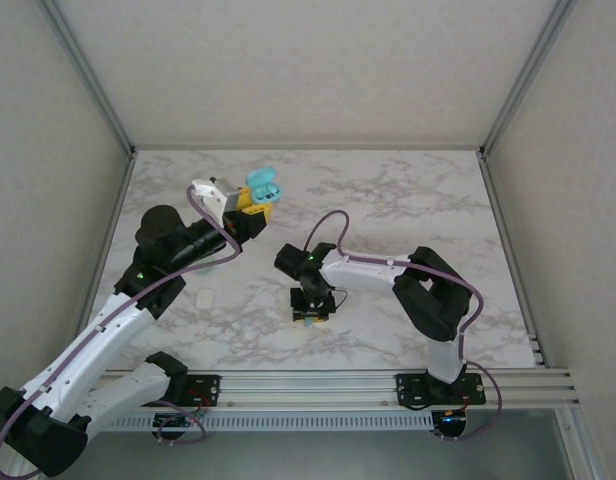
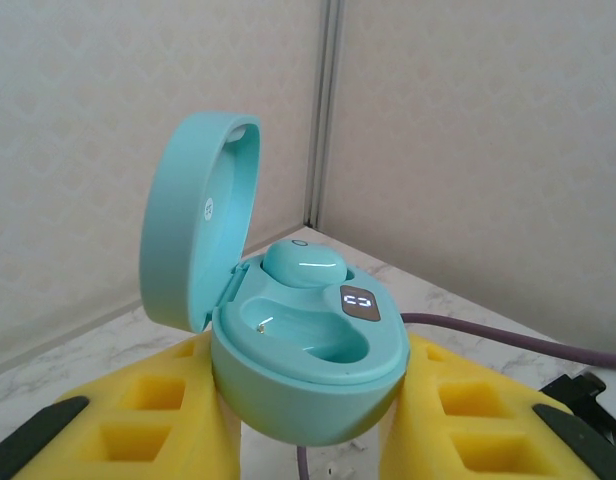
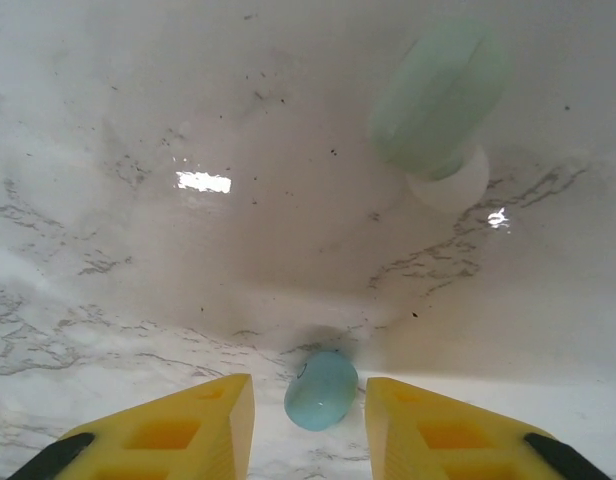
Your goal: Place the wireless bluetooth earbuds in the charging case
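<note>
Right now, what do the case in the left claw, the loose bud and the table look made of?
The case looks like smooth teal plastic with a satin finish, going by the soft highlights on its lid. The loose bud is probably glossier teal plastic, though it is slightly blurred. The table has a polished marble-look top that reflects the lights; stone or laminate, I cannot tell.

Teal case (image 2: 308,370) & earbud (image 3: 321,390); yellow fingers (image 2: 148,420); white-grey marbled table (image 1: 388,200); purple cable (image 1: 333,218).
</note>
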Controlling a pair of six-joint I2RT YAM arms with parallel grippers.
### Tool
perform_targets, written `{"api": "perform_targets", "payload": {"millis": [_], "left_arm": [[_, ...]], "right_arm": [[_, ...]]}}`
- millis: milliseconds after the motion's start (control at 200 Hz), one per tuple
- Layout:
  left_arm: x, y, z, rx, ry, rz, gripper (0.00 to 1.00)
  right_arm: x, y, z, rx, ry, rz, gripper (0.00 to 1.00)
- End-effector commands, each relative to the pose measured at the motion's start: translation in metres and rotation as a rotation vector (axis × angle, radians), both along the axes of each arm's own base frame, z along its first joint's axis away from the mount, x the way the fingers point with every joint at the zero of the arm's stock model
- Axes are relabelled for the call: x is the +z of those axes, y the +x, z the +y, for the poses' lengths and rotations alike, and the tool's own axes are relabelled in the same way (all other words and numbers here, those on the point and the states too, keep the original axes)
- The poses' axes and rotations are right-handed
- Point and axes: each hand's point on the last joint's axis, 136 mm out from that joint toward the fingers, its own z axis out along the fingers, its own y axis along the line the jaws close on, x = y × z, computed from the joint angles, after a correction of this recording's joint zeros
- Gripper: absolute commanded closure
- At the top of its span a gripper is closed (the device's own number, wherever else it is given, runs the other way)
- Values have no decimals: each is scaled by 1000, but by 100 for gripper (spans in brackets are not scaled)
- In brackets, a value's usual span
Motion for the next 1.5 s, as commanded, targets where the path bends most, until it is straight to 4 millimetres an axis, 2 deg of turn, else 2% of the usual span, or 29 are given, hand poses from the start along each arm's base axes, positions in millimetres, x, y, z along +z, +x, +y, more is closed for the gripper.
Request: {"api": "perform_targets", "payload": {"millis": [0, 566, 831, 951, 1106, 1236, 1377, 1497], "left_arm": [[-5, 0, 1, 1, 9, -2, 75], [-7, 1, 2, 4, 7, 4, 75], [-10, 3, 2, 12, 14, 11, 75], [-12, 4, 2, 15, 20, 17, 75], [-13, 5, 1, 13, 20, 23, 76], [-15, 8, 1, 20, 22, 29, 76], [-18, 14, 2, 44, 30, 40, 76], [-22, 17, 1, 44, 52, 56, 76]], "right_arm": [[-4, -2, -3, 18, -56, -2, 66], [-11, 1, -7, 68, -114, -11, 73], [-10, 0, -7, 89, -112, -7, 79], [-3, 2, -6, 92, -90, -29, 79], [20, 8, 0, 93, -9, -65, 80], [48, 20, 5, 62, 133, -104, 80], [102, 34, 11, 56, 414, -131, 79], [156, 49, 2, 51, 635, -166, 80]]}}
